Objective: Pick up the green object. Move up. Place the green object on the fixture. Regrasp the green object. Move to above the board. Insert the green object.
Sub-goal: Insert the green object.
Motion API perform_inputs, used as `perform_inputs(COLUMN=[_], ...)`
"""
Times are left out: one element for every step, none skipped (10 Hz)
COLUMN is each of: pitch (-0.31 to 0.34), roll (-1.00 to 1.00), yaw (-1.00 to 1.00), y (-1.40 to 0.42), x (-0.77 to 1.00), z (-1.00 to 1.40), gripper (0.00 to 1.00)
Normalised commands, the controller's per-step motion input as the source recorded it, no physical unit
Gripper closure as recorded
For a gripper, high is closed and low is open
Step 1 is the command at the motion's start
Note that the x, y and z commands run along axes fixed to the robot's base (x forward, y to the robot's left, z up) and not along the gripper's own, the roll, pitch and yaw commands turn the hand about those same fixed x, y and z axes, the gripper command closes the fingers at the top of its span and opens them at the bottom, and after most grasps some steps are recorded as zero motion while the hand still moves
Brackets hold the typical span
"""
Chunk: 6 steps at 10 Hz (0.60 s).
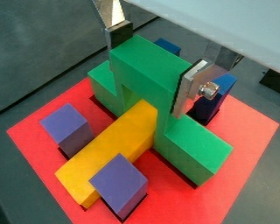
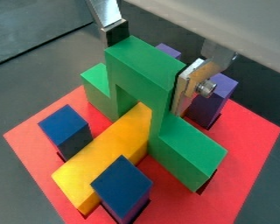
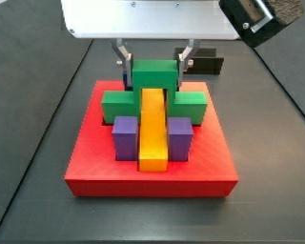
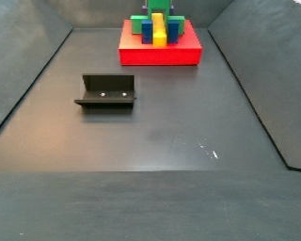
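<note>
Dark grey matte desk (image 4: 153,122) with raised dark walls at its edges fills both side views, faint scuffs near its middle. Red board (image 3: 152,160) sits at the far end, carrying 1 yellow bar (image 3: 152,129), purple blocks (image 3: 125,136) and blue blocks (image 2: 67,129). Green object (image 1: 149,96) stands on the board, straddling the yellow bar. Fixture (image 4: 108,92) stands well apart on the desk, bare. Claw (image 3: 154,57) is above the board, its 2 silver fingers (image 1: 198,85) clamped on the green object's top cube.
</note>
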Motion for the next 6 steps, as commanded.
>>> perform_inputs(pitch=[0.0, 0.0, 0.0, 0.0, 0.0, 0.0], roll=[0.07, 0.1, 0.14, 0.09, 0.06, 0.04], yaw=[0.0, 0.0, -0.07, -0.13, -0.14, -0.16], y=[-0.05, -0.05, -0.06, -0.04, -0.03, -0.01], x=[0.08, 0.02, 0.0, -0.02, -0.06, -0.11], z=[-0.17, -0.23, -0.22, -0.16, -0.13, -0.12], gripper=[1.0, 1.0, 1.0, 1.0, 1.0, 1.0])
